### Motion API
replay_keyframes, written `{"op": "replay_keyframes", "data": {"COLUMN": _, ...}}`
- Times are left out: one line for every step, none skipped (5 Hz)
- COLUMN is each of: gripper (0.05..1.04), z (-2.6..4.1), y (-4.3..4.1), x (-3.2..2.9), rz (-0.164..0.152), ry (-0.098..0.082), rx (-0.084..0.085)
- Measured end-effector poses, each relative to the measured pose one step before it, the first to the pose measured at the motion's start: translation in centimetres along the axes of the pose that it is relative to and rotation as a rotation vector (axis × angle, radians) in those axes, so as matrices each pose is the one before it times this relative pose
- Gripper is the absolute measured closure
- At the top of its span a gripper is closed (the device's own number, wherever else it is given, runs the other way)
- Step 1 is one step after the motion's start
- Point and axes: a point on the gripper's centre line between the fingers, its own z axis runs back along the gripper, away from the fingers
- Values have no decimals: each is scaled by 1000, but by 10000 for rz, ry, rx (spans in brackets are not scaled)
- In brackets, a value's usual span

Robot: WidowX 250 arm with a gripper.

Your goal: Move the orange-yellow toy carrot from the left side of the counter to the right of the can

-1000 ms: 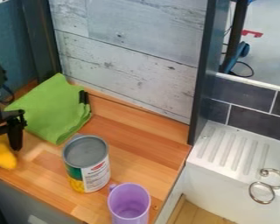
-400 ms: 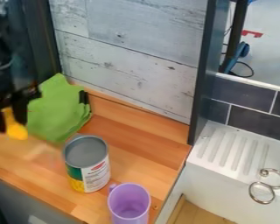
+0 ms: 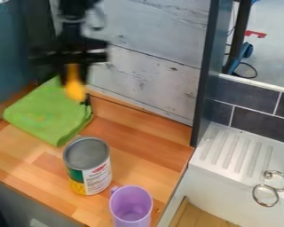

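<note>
On the table [image 3: 141, 137], a green cloth [image 3: 46, 116] lies beyond the can [image 3: 88, 166]; a purple cup [image 3: 131, 206] stands beside it. High beyond the can, my jaws are closed around a yellow object [image 3: 75, 91]: they are moving fast with it.

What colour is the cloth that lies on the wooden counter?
The cloth is bright green; the camera view shows it best, near the claw.

Fixed camera above; slants down over the wooden counter [image 3: 141, 137].
</note>
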Motion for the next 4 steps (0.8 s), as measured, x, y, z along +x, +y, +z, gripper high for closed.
{"op": "replay_keyframes", "data": {"gripper": 726, "z": -802, "y": -5986, "x": -113, "rz": -2430, "ry": 435, "rx": -802}}
{"op": "replay_keyframes", "data": {"gripper": 726, "z": -649, "y": -3221, "x": -843, "rz": -1395, "ry": 369, "rx": -300}}
{"op": "replay_keyframes", "data": {"gripper": 726, "z": -1084, "y": -1554, "x": -1598, "rz": -639, "ry": 327, "rx": -209}}
{"op": "replay_keyframes", "data": {"gripper": 726, "z": -1995, "y": -551, "x": -2173, "rz": 19, "ry": 619, "rx": -487}}
